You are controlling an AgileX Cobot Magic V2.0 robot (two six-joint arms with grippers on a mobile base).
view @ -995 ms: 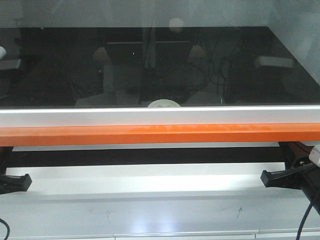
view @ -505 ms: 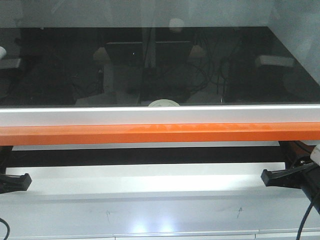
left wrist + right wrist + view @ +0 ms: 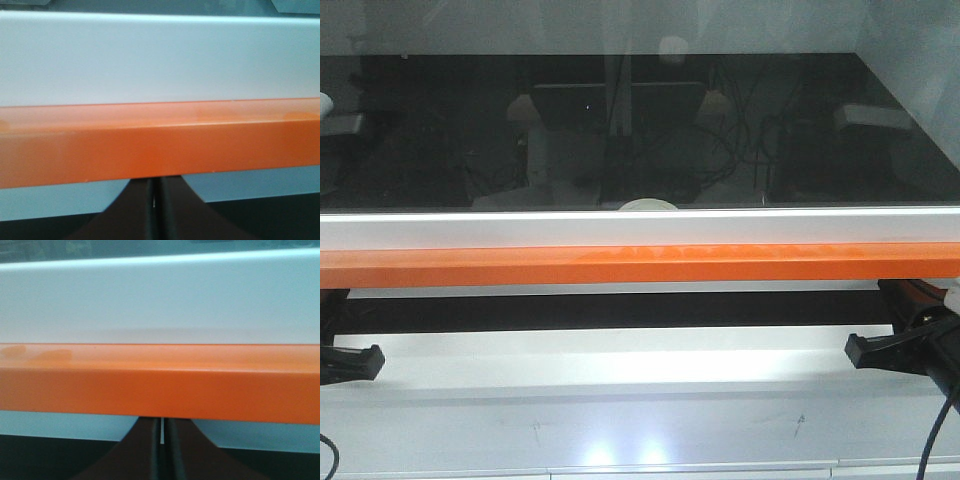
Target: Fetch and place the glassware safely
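Of the glassware [image 3: 647, 204], only a sliver of cream-white lid shows, behind the dark glass sash just above its white frame [image 3: 640, 230]; the jar body is hidden. An orange handle bar [image 3: 640, 266] runs along the sash's lower edge. My left gripper [image 3: 365, 358] sits below the bar at the far left, my right gripper [image 3: 860, 350] below it at the far right. In the wrist views the left gripper [image 3: 154, 183] and the right gripper [image 3: 162, 422] each have their dark fingers pressed together, tips right under the orange bar [image 3: 160, 145], holding nothing.
A dark gap [image 3: 620, 310] opens under the sash, above a white sill [image 3: 620, 360]. Below it lies the cabinet's grey front ledge [image 3: 620, 430]. A black cable [image 3: 932, 440] hangs from the right arm. The glass mirrors lab equipment.
The sash frame and orange bar have crept slightly upward, covering more of the lid. Both grippers have stayed at about the same height.
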